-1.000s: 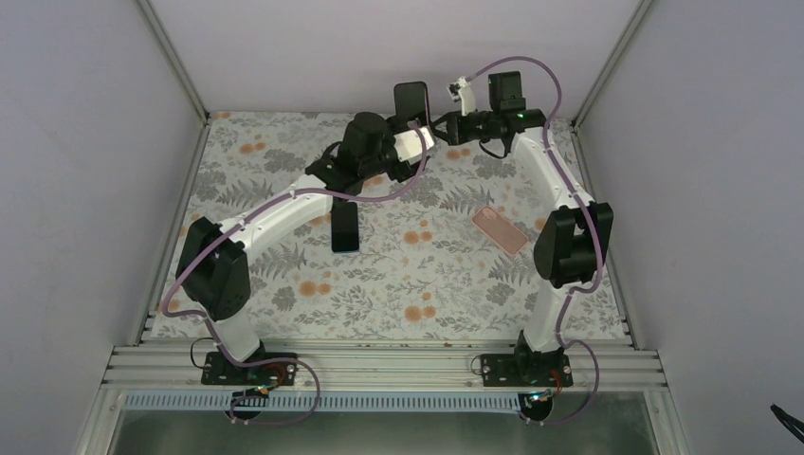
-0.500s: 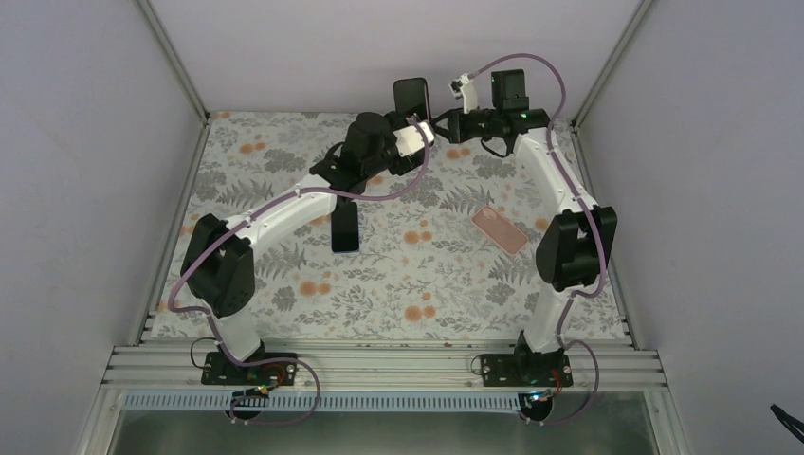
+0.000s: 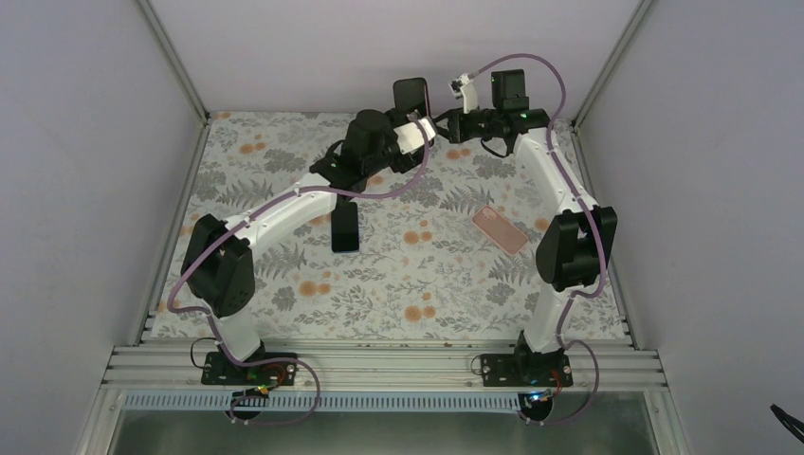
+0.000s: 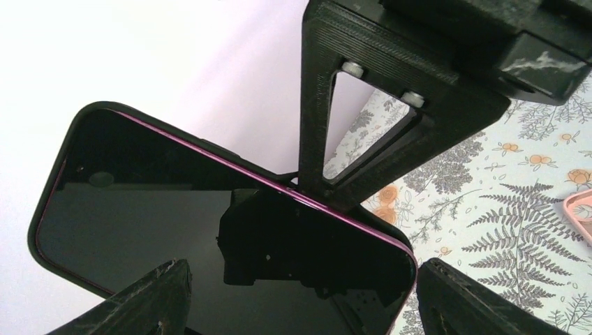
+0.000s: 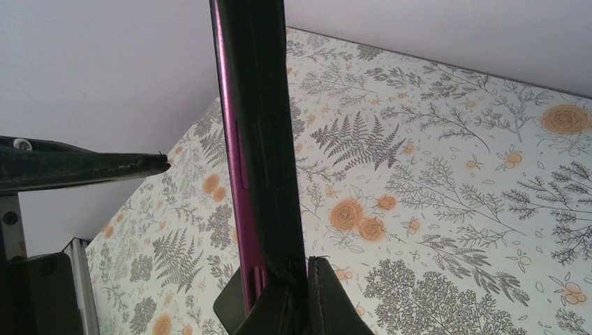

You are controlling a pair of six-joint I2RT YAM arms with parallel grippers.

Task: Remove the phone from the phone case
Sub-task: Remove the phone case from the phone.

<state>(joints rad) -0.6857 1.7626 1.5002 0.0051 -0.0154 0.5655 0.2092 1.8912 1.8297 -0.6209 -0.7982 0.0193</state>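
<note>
Left gripper (image 4: 300, 279) is seen spread wide, its two fingers (image 4: 157, 296) parked at the lower left and lower right of the wrist frame, and nothing is clamped between them. The phone (image 4: 160, 216) is caught just above that gap, screen to the lens, sloping down to the right, with the black phone case (image 4: 49, 188) wrapped round its magenta rim. Whether the left fingers are touched by it cannot be told. Right of centre, the phone's upper edge is met by one black finger (image 4: 314, 105) of the right gripper (image 5: 297, 296), which is shown closed on the cased phone's lower end, held upright and edge-on. From above, on the floral table (image 3: 427, 284), a dark slab (image 3: 345, 227) is spotted left of centre and a pink case (image 3: 500, 230) toward the right.
</note>
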